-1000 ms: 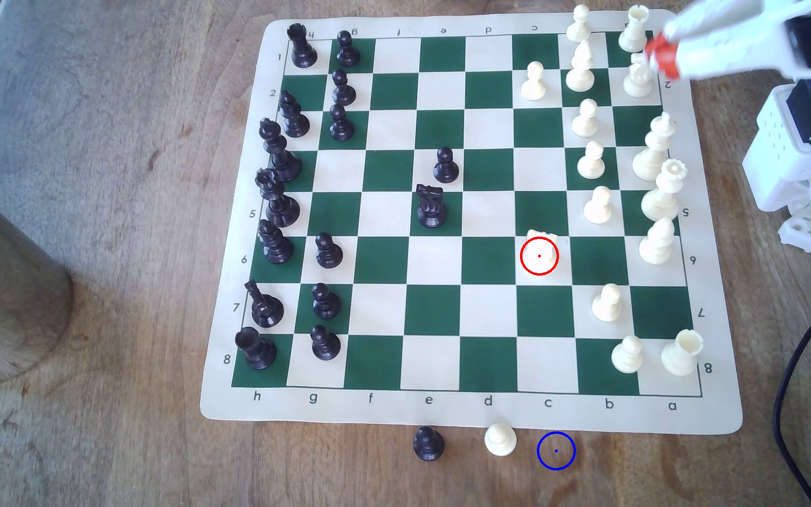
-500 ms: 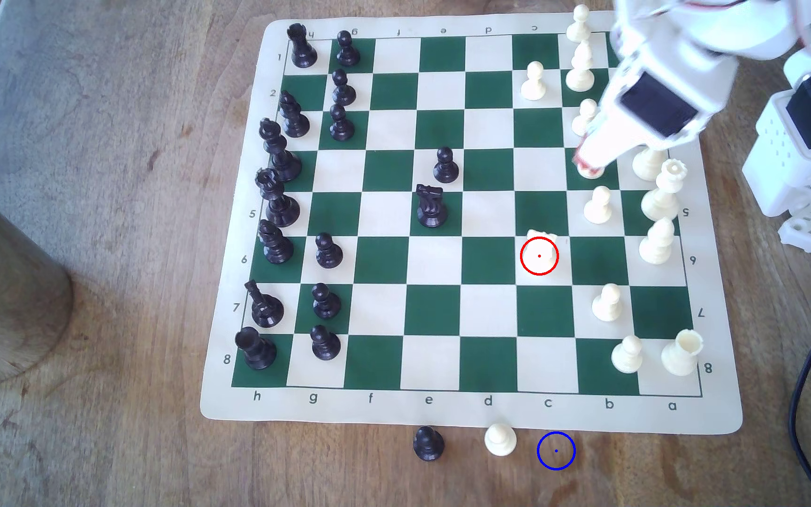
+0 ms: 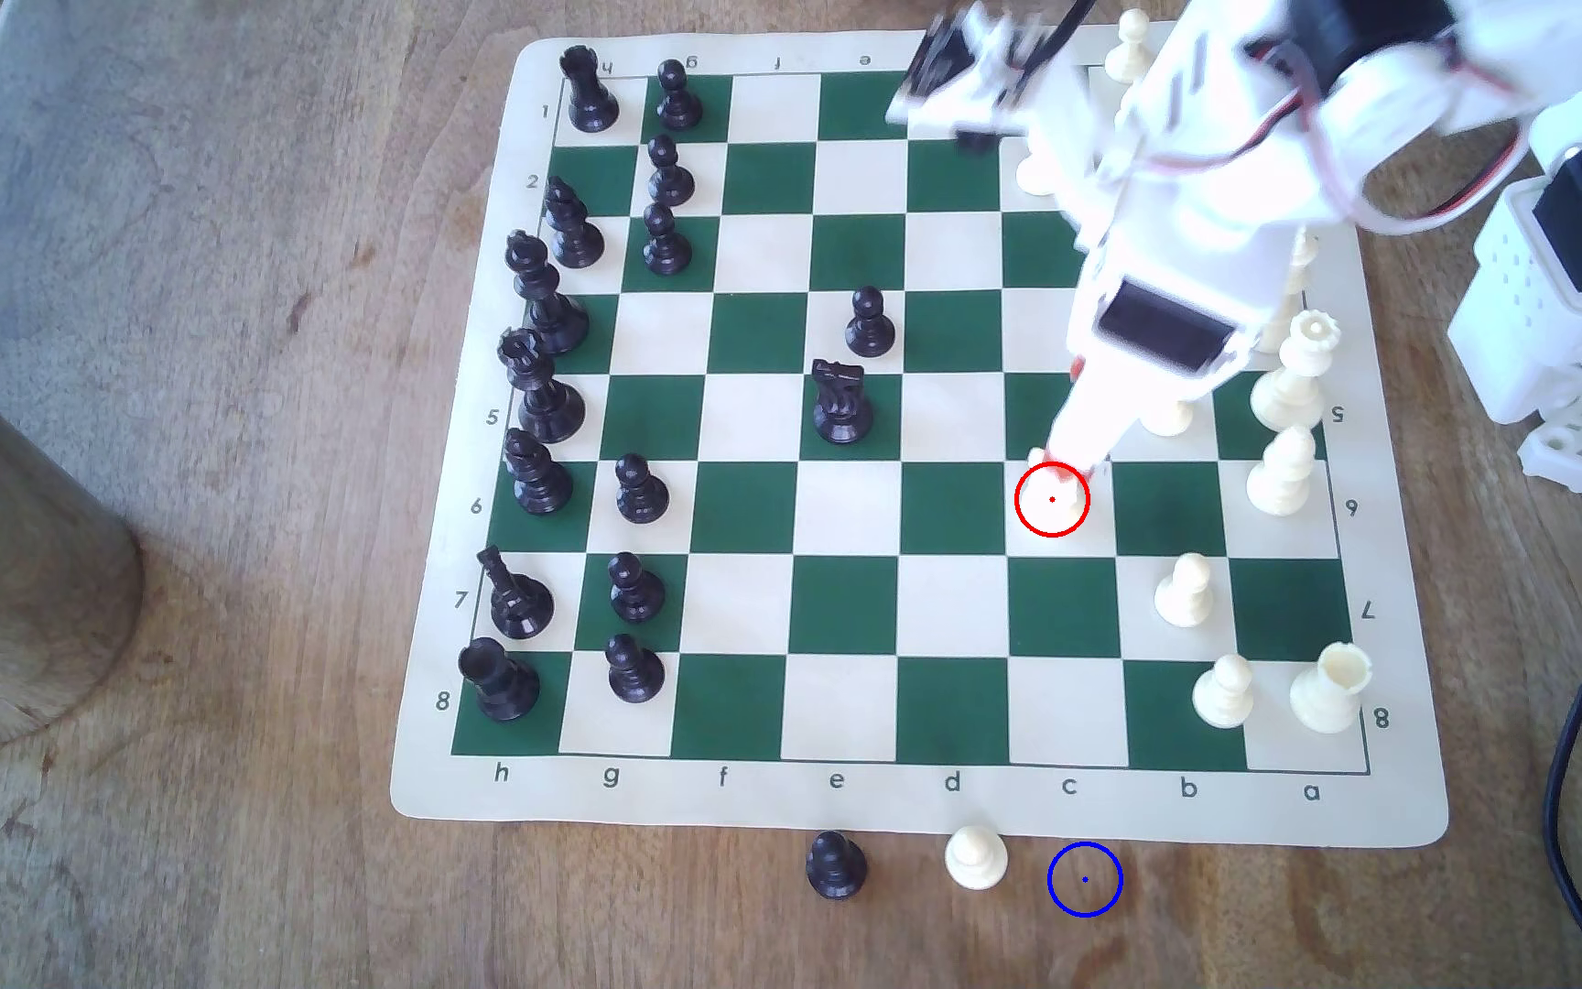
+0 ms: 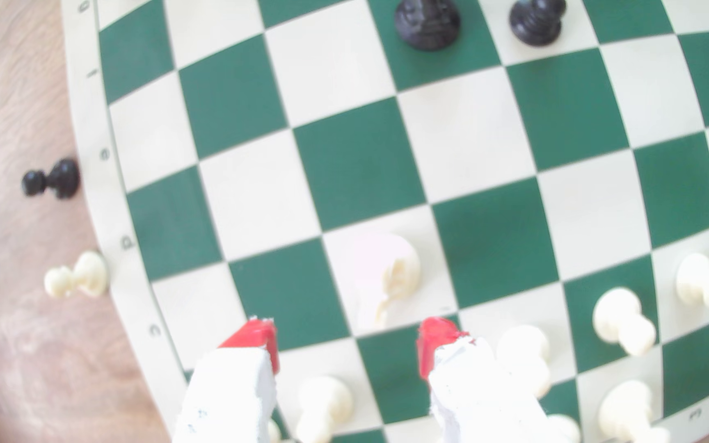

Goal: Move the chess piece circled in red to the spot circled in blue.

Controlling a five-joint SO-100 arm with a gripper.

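The white plastic gripper (image 4: 346,340) with red-tipped fingers (image 4: 254,336) hangs over the green-and-cream roll-up chess mat (image 3: 445,799), its jaws partly open with nothing between them; in the wrist view the cream-white plastic knight (image 4: 389,272) with its notched mane stands just ahead of the two red tips, in line with the gap but not yet inside it. In the exterior view the gripper (image 3: 1068,461) points down at that same knight (image 3: 1054,499), which sits upright on a cream square of the c file in the row marked 6, ringed by a thin red circle, with the finger ends covering its upper part. The blue-ringed patch of bare brown wood (image 3: 1085,880) lies off the mat, just past its lettered edge below the c, on the wooden table (image 3: 197,475). Next to that ring, toward the exterior view's left, stand a cream-white round-headed pawn (image 3: 976,858) and, farther along, a black pawn (image 3: 835,865), both close to the mat's edge. A black knight (image 3: 839,401) and another black pawn (image 3: 870,323) occupy the middle of the board, well apart from the ringed piece. Black pieces line the mat's edge at the exterior view's left, and cream ones the opposite edge.
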